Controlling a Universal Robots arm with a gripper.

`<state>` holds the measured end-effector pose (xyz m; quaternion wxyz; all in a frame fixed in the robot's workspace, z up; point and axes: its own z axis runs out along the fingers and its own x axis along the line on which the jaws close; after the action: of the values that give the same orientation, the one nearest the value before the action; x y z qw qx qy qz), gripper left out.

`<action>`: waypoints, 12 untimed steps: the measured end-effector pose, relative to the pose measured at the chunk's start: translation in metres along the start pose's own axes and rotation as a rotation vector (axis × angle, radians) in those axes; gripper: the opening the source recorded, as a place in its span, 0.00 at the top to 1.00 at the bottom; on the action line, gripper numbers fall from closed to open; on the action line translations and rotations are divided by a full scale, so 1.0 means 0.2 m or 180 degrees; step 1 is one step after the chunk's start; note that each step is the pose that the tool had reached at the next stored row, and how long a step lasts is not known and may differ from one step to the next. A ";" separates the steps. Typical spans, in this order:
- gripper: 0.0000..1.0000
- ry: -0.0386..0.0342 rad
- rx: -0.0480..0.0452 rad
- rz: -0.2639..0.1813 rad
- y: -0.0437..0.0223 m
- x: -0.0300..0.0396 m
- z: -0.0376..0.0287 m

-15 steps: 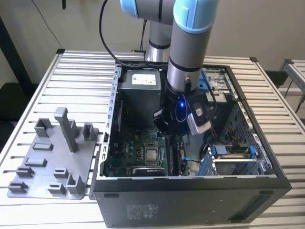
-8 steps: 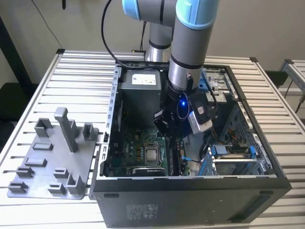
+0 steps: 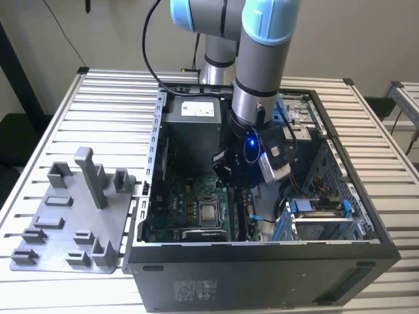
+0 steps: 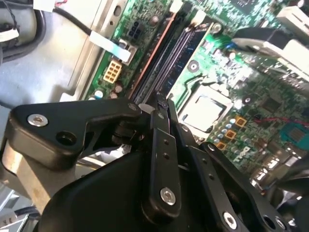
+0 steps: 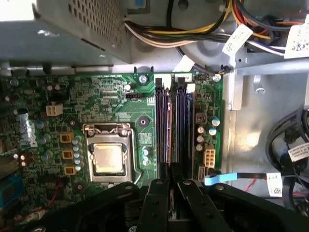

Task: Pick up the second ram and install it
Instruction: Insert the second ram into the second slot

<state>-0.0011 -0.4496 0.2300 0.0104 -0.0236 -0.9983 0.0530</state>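
Note:
My gripper (image 3: 241,183) is low inside the open computer case, over the green motherboard (image 5: 111,96). In both wrist views its black fingers (image 5: 161,186) are drawn together at the near end of the long black memory slots (image 5: 182,125). Between them a thin dark stick, the second ram (image 5: 168,130), stands edge-on along the second slot from the processor socket (image 5: 107,159). In the second wrist view the ram (image 4: 153,57) shows as a thin copper-tinted edge running away from the gripper (image 4: 160,104). How deep it sits in the slot I cannot tell.
The grey plastic tray (image 3: 72,216) with upright posts lies on the slatted table at the exterior view's left. A grey power supply box (image 3: 193,124) and bundled cables (image 5: 193,36) crowd the case's far end. Drive cages (image 3: 314,216) sit at the exterior view's right.

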 end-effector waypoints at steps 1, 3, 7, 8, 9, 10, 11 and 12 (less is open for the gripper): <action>0.86 0.0000 0.0015 0.0000 0.006 -0.003 0.003; 0.86 -0.0001 0.0040 0.0001 0.007 -0.003 0.007; 0.86 0.0000 0.0043 0.0001 0.008 -0.003 0.008; 0.86 0.0000 0.0043 0.0001 0.009 -0.003 0.009; 0.86 0.0000 0.0043 0.0001 0.009 -0.003 0.010; 0.86 -0.0001 0.0043 0.0001 0.011 -0.002 0.012; 0.86 0.0000 0.0043 0.0002 0.013 -0.001 0.014; 0.86 0.0000 0.0043 0.0001 0.015 -0.001 0.015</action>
<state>-0.0008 -0.4470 0.2267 0.0104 -0.0237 -0.9979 0.0597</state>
